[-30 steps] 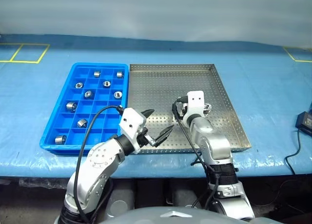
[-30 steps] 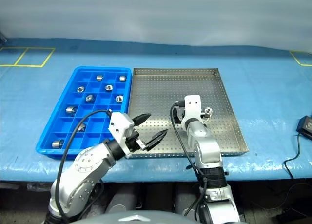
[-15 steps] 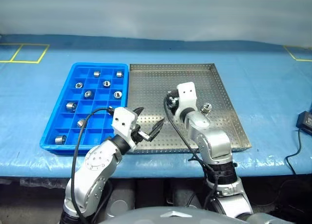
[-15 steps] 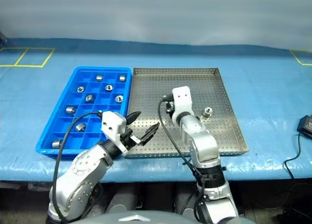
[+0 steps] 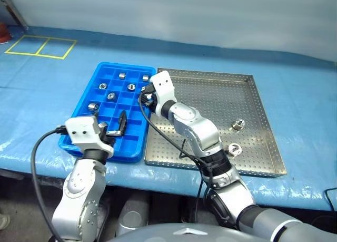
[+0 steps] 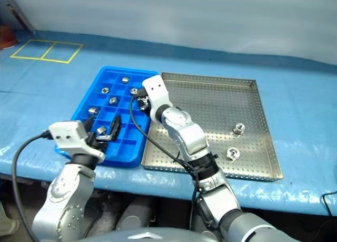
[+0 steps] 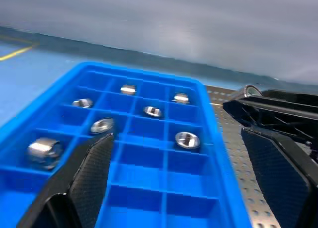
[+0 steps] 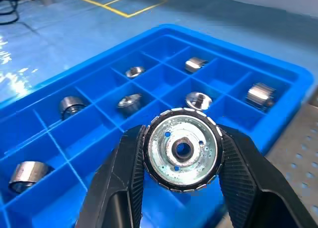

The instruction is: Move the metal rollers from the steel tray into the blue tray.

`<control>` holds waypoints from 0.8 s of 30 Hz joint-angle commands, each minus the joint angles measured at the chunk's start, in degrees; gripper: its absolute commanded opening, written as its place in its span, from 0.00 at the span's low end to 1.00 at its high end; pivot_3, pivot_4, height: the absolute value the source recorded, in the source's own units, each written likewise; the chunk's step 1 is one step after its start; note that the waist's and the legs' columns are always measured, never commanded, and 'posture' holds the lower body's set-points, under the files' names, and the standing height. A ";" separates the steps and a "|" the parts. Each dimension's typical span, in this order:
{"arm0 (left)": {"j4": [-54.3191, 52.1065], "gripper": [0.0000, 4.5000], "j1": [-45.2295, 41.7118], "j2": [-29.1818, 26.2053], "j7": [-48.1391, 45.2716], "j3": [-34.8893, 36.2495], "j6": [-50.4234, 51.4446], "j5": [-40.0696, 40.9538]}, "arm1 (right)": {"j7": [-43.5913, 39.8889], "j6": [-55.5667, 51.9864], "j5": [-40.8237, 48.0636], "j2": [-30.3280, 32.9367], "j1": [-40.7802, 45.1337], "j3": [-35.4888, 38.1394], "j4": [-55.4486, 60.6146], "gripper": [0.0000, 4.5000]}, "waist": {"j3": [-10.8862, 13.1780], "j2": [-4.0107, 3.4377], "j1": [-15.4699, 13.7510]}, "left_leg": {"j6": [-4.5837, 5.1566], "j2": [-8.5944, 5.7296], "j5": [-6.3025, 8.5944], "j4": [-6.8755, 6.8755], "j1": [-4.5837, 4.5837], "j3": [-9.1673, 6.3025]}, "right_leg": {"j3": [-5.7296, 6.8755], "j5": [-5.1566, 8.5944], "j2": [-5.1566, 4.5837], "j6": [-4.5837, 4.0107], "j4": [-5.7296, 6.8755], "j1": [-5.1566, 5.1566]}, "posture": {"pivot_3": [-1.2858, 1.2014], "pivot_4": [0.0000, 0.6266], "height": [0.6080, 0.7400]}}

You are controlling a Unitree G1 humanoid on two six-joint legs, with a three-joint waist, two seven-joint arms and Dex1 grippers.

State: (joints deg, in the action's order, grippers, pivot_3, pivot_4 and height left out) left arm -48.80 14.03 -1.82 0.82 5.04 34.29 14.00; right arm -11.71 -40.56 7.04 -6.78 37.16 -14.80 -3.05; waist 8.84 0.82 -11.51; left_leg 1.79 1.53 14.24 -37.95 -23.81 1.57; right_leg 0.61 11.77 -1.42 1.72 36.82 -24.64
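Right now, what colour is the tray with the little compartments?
Bright blue; the blue tray shows best in the right wrist view.

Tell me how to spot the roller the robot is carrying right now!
Find the blue tray on the blue table. Above its edge beside the steel tray hangs the right gripper. Squeezed between its two black fingers is one metal roller; the others lie loose in compartments or on the steel tray.

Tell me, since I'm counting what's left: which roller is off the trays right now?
The roller clamped in the right claw, held above the blue tray; the others lie in trays.
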 commanded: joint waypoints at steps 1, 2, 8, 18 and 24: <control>-4.62 1.00 1.73 0.75 1.86 0.99 -1.88 -0.88 | -1.66 3.87 -0.07 -1.19 2.24 -0.31 -2.62 0.38 | 0.00 0.00 -1.58 | -0.01 0.00 0.00 0.00 0.00 -0.02 | 0.02 0.01 0.01 -0.01 0.00 0.00 | 0.75 0.24 1.00; -4.99 1.00 2.26 1.01 2.29 1.12 -2.02 -0.98 | -1.99 4.43 -0.11 -1.35 2.46 -0.31 -3.62 0.38 | 0.00 0.00 -2.66 | -0.01 0.00 0.00 0.00 -0.01 -0.04 | 0.04 0.02 0.00 -0.01 0.00 0.00 | 0.75 0.24 1.00; -5.16 1.00 2.95 0.64 3.08 -0.61 -1.96 -2.05 | -2.94 7.29 0.10 -1.80 3.47 0.81 -8.89 0.38 | 0.00 0.00 -8.31 | -0.06 0.04 0.00 -0.02 -0.03 -0.04 | 0.16 0.12 0.00 -0.12 -0.03 -0.02 | 0.76 0.24 1.00; -3.67 1.00 1.36 0.06 2.80 -2.70 -0.86 -2.62 | -2.89 7.21 -0.72 0.57 2.36 2.17 -9.83 0.38 | -0.01 0.00 -13.51 | -0.25 0.03 0.09 -0.01 -0.17 0.09 | 0.36 0.22 0.04 -0.27 -0.02 -0.18 | 0.74 0.24 1.00; -2.90 1.00 0.33 -0.15 2.36 -3.41 0.06 -2.25 | -2.17 6.13 -1.08 1.29 0.62 3.00 -8.14 0.38 | -0.02 0.00 -14.40 | -0.43 0.03 0.19 -0.01 -0.20 0.07 | 0.66 0.24 0.15 -0.31 0.00 -0.18 | 0.72 0.24 1.00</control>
State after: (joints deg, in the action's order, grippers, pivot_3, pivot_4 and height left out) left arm -51.28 14.88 -1.78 3.60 1.88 34.45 11.47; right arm -14.09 -34.55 5.85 -5.22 37.56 -12.59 -14.75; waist 8.83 0.82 -25.92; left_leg 1.34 1.56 14.44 -37.96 -24.02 1.61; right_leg 1.33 12.03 -1.26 1.39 36.82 -24.82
